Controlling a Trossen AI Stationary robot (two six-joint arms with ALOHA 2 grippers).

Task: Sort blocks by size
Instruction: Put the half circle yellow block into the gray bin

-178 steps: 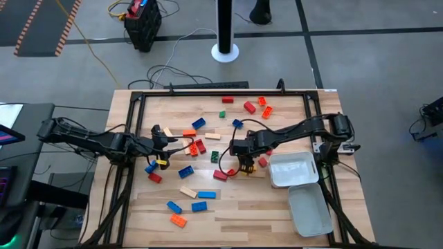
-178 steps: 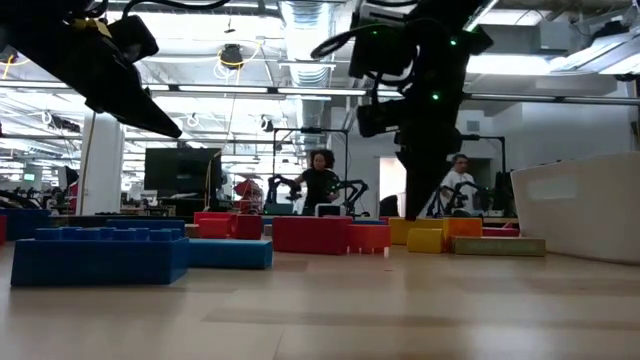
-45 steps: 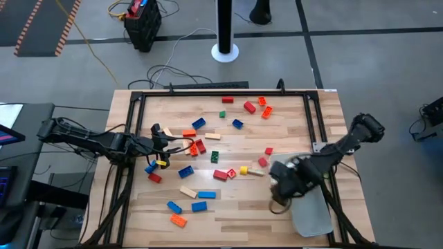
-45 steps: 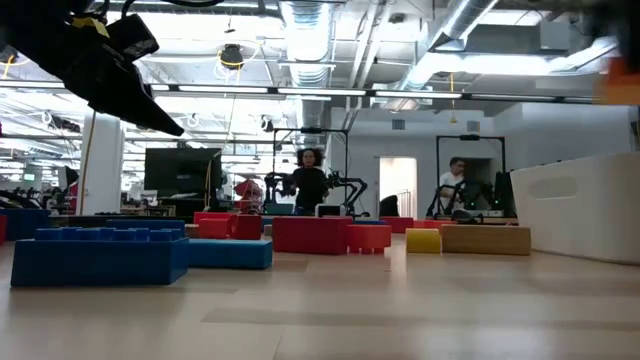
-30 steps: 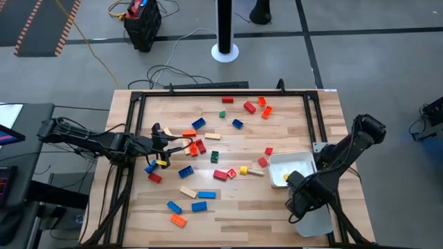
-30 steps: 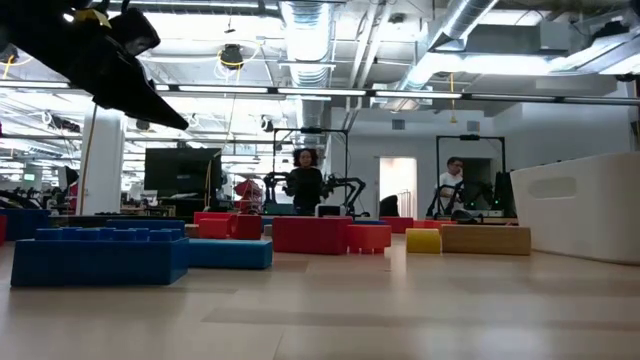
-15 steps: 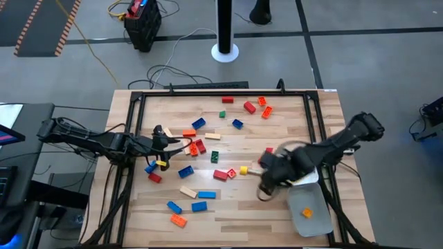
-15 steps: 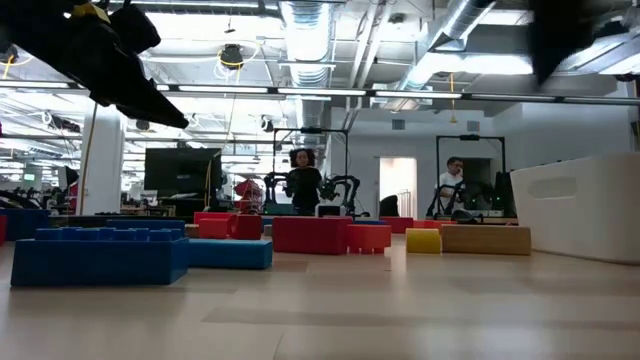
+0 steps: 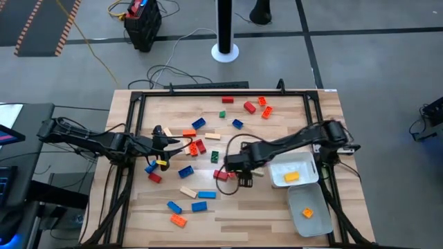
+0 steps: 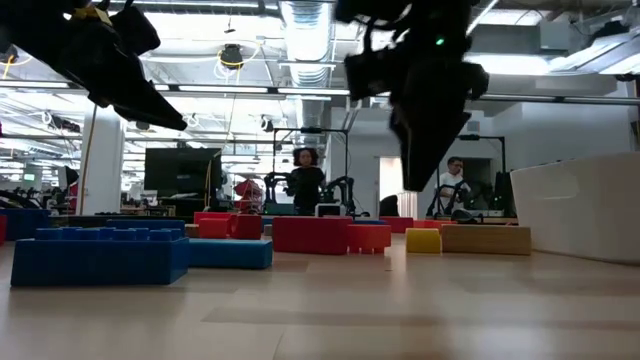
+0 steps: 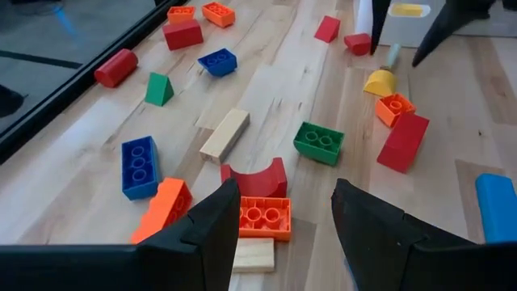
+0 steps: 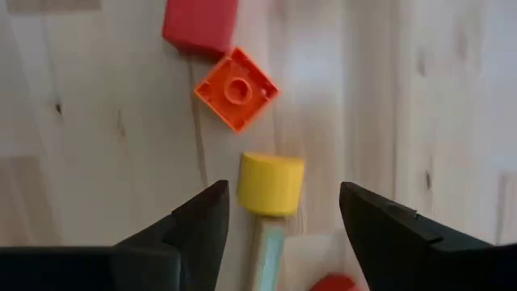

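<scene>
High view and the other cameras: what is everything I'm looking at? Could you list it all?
Table: one, pale wood, dark frame around it.
Loose blocks: roughly two dozen, red, orange, blue, yellow, green and tan, scattered across the table.
Yellow round block: one, on the table between the right gripper's fingers, not touched.
White trays: two, at the table's right side.
Blocks in trays: one yellow-orange in one tray, one small orange in the other.
People: two, far back in the room.
Left gripper: open, over the left cluster of blocks.
Right gripper: open, near the table's middle.
</scene>
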